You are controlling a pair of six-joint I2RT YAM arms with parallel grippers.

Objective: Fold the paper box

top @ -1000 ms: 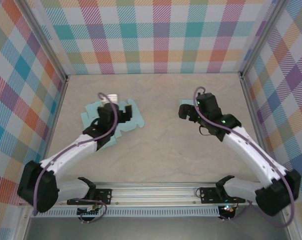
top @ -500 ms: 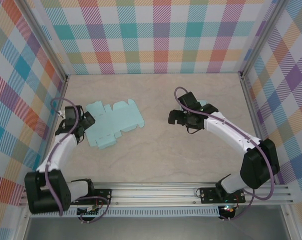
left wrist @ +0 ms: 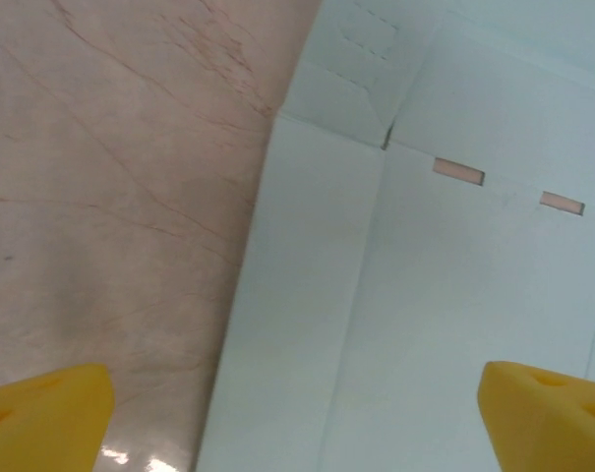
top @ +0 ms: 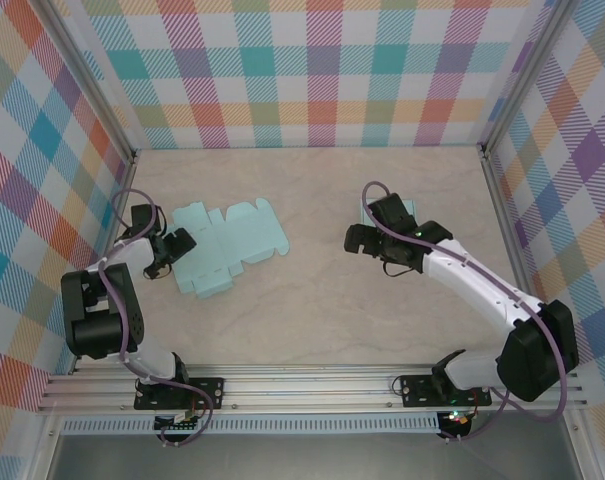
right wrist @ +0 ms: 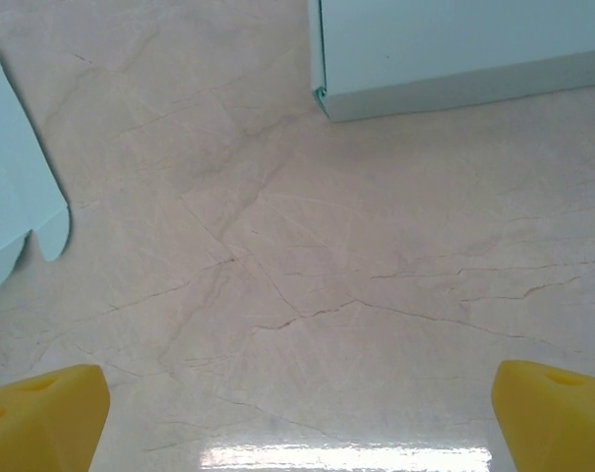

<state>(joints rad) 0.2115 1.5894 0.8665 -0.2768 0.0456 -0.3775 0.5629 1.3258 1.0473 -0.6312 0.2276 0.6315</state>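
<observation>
The left tool (top: pixel 169 250) stands with its jaws wide apart, holding nothing. In its wrist view the left tool (left wrist: pixel 297 423) shows one yellow fingertip (left wrist: pixel 43 418) over the beige marbled desk (top: pixel 312 310) and the other over the flat pale-blue cardboard box blank (top: pixel 227 245), so the jaws straddle the blank's left edge; whether they touch it cannot be told. The blank (left wrist: pixel 425 295) lies unfolded on the left half of the desk, with two small slots showing near a crease.

The right tool (top: pixel 367 240) is also fully spread and empty. Its wrist view has the right tool (right wrist: pixel 297 423) above bare desk, with a small folded pale-blue box (right wrist: pixel 454 44) ahead of it and a rounded flap of the blank (right wrist: pixel 12 197) at the left.

A second ago the left tool sat over the blank; now it is beside the left edge, and its arm has folded back steeply since half a second ago. The right tool has shifted only slightly. The blank lies where it did.
</observation>
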